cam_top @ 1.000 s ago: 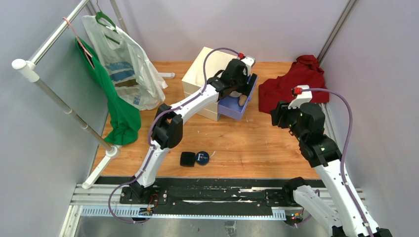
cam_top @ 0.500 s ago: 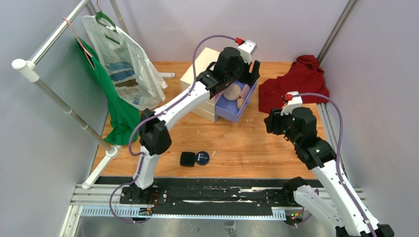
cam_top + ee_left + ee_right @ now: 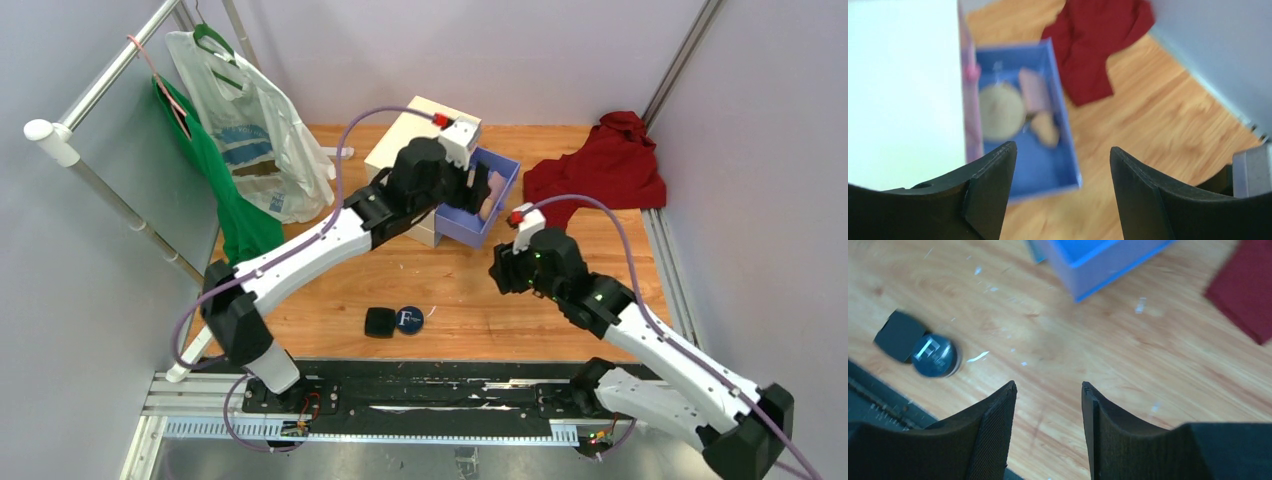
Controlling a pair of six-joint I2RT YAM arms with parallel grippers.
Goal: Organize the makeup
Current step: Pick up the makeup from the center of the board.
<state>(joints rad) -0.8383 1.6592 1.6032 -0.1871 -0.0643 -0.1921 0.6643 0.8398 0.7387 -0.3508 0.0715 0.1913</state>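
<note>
Purple drawer point(image 3: 462, 228) holds puff point(image 3: 1000, 111), sponge point(image 3: 1045, 129); black compact point(image 3: 379, 322) and navy compact point(image 3: 409, 319) lie outside, unsorted. Left gripper point(image 3: 1060, 185), right gripper point(image 3: 1048, 425): parted, empty.

White F on round navy compact point(image 3: 410, 319); print on plastic bag point(image 3: 250, 125) unreadable.

Top view: high, looking down. Left wrist: above drawer point(image 3: 1048, 172). Right wrist: close over counter point(image 3: 1148, 365). All share drawer.

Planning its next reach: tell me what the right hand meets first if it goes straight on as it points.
Likely bare table: the open right hand aims at wood, with the round navy compact off to one side.
</note>
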